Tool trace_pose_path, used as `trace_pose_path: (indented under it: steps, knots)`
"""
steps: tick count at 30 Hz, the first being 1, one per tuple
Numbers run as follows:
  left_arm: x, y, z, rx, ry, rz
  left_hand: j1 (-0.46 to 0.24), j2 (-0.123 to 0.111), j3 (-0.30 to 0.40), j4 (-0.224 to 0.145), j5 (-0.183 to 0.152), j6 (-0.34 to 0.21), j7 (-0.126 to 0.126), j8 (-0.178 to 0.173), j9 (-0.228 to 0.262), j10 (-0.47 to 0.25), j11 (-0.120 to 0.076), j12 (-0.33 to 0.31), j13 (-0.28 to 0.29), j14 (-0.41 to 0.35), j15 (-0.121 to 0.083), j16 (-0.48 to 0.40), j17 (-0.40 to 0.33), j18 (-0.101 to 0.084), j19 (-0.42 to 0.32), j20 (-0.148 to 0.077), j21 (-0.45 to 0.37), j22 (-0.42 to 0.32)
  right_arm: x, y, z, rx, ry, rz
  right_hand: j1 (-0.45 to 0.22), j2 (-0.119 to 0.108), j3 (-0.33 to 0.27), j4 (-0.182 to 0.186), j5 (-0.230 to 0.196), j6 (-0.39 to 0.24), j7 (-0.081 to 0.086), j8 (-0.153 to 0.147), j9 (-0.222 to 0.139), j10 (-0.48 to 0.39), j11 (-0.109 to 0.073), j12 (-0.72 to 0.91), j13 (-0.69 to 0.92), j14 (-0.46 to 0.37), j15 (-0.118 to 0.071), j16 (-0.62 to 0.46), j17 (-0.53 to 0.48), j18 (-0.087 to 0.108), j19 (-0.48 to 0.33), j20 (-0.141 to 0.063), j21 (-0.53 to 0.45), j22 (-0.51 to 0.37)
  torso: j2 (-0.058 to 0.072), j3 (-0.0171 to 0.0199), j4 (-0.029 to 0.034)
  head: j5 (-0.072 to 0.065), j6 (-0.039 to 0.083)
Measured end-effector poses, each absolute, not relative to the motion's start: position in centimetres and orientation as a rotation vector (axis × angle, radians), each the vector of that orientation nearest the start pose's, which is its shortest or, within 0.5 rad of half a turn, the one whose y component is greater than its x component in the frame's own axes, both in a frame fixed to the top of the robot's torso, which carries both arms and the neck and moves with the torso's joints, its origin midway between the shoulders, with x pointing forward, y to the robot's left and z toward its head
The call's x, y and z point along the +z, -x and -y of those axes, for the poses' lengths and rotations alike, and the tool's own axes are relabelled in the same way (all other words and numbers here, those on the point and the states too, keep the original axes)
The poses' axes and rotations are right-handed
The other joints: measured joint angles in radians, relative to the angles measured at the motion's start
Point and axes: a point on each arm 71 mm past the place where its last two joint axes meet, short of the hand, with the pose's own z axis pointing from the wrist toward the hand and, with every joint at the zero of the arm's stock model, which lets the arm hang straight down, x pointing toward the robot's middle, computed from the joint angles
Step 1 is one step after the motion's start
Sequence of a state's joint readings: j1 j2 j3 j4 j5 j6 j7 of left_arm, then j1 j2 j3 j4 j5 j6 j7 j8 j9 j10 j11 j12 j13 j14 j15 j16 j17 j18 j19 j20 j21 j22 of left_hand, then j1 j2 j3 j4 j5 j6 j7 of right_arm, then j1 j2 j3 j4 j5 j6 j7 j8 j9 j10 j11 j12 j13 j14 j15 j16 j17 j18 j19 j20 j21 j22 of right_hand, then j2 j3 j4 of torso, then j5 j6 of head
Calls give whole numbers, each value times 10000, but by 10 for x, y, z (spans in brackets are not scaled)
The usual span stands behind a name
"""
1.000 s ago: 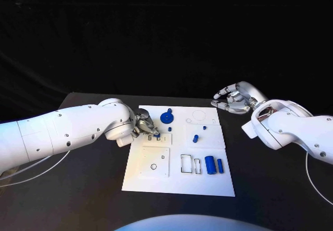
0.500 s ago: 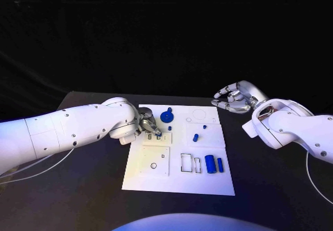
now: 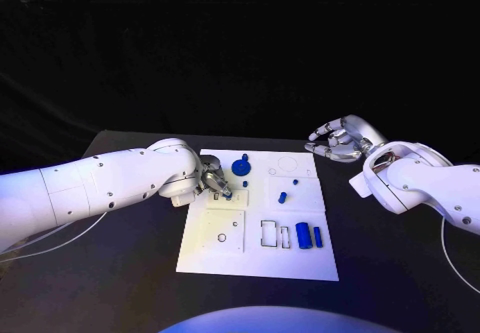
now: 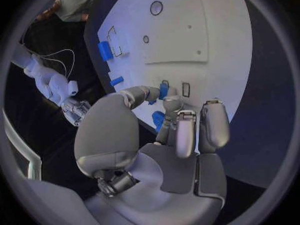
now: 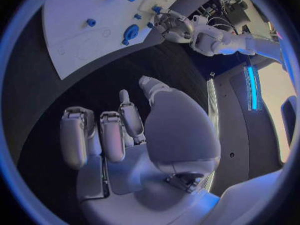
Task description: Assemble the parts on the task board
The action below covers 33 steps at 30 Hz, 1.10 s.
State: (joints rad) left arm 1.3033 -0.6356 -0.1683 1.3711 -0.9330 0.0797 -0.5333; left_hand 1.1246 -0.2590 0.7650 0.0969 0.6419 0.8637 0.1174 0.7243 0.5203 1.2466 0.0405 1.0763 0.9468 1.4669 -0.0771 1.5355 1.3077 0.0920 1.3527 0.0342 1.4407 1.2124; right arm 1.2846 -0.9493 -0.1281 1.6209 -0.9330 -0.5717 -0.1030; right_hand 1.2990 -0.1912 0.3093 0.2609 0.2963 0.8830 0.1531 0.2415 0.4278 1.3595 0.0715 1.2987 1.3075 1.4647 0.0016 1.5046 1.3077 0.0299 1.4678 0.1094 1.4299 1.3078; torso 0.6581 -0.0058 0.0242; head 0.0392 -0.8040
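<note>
The white task board (image 3: 300, 260) lies in the middle of the table. My left hand (image 3: 211, 180) is low over its far left part, at two small slots (image 4: 185, 89). Thumb and a finger pinch a small blue part (image 4: 164, 90) right at one slot. Another blue piece (image 4: 158, 120) shows between the fingers. A blue gear (image 3: 240, 167) stands just beyond the hand. Two small blue pegs (image 3: 282, 198) stand mid-board, and two blue cylinders (image 3: 302, 237) lie near the right edge. My right hand (image 3: 338, 142) hovers off the board's far right corner, fingers loosely bent, holding nothing.
Black table (image 3: 400, 277) surrounds the board on all sides. An empty rectangular recess (image 3: 269, 234) lies beside the cylinders, and a square plate with a small ring (image 3: 220, 240) sits at the board's near left. From the right wrist, the board (image 5: 75, 15) and my left hand (image 5: 172, 25) are visible.
My left arm has edged slightly toward the board, with the hand staying at the slots. The right hand has hardly moved.
</note>
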Motion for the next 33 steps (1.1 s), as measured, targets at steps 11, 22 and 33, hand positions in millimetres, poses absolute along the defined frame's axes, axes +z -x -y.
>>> trace_pose_path:
  steps: [11, 22, 33]
  knots:
    - [-230, -502, -159, -4252, 2064, -23716, -50, 51, 0, 0, -33, 1, -3, 46, 0, 55, 20, 108, 107, -4, -4, 0, -1, 0, 0, 0, 0, 1, -165, -476, 242, 7757, -4392, -15826, 0, 0, 0, 0, 0, 0, 0, 19, -1, 0, 0, 0, -1, 0, 0, 0, -1, 1, 0, 0, 0, -2, -1, -5, -1, 9, -12]
    - [-230, -502, -158, -4201, 1958, -23822, -142, 143, 0, 0, -77, 19, -21, 44, 0, 102, 41, 185, 206, -15, -15, 39, -2, 0, -1, 0, 0, 8, -165, -476, 242, 7753, -4394, -15823, 1, 0, 0, -1, 0, 0, 0, 19, 7, 0, 0, 0, -1, 0, 0, 0, -2, 0, 0, 0, 0, -3, -5, -1, -4, 14, -14]
    - [-230, -502, -157, -4162, 1809, -23969, -454, 455, -1, 0, -117, 22, -27, 111, 1, 161, 96, 407, 478, 21, -49, 129, -3, 1, 36, -36, 0, 63, -165, -476, 242, 7750, -4396, -15820, 1, 1, 0, -1, 0, 0, 0, 19, 6, 0, 0, 0, -1, 0, 0, 0, -2, 1, 0, 0, 0, -4, -5, 0, -3, 13, -39]
